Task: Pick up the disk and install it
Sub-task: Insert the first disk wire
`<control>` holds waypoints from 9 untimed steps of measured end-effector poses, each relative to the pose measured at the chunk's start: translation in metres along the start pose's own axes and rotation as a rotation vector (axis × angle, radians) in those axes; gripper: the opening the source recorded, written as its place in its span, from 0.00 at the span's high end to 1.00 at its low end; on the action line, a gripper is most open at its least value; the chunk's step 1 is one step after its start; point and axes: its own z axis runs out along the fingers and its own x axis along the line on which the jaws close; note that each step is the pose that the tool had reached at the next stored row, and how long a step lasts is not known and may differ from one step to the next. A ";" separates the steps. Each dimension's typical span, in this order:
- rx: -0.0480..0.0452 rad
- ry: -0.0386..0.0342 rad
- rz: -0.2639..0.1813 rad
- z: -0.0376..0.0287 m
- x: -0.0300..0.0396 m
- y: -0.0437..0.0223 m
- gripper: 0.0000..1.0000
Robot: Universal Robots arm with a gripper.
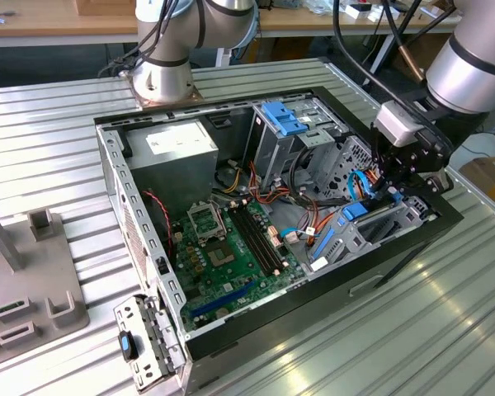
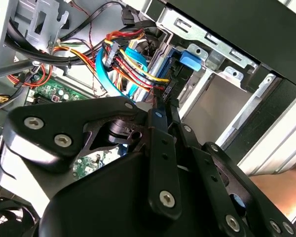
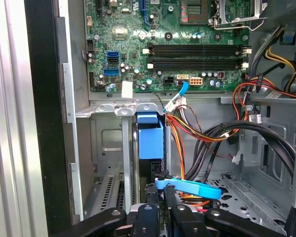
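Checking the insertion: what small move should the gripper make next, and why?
Probably ease the disk slightly deeper along its slot: the gripper is right at its blue end, which stands in the drive bay and looks not fully seated.

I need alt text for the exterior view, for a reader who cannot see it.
A robot arm's hand reaches into an open computer case at the exterior view's right, close to the blue-railed disk in the drive bay. The green motherboard lies exposed.
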 end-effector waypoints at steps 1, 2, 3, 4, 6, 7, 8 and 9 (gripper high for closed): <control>0.0000 0.0002 0.000 -0.0001 0.0000 0.0000 0.84; -0.0095 0.0018 0.000 -0.0001 -0.0001 -0.0003 0.84; -0.0212 0.0030 0.001 0.0001 0.0000 -0.0006 0.84; -0.0349 0.0033 0.001 0.0004 0.0000 -0.0007 0.84; -0.0376 0.0034 0.001 0.0004 0.0000 -0.0007 0.84; -0.0378 0.0035 0.001 0.0004 -0.0001 -0.0007 0.84; -0.0388 0.0061 0.001 0.0006 -0.0007 -0.0029 0.84; -0.0411 0.0102 0.001 0.0009 -0.0012 -0.0051 0.84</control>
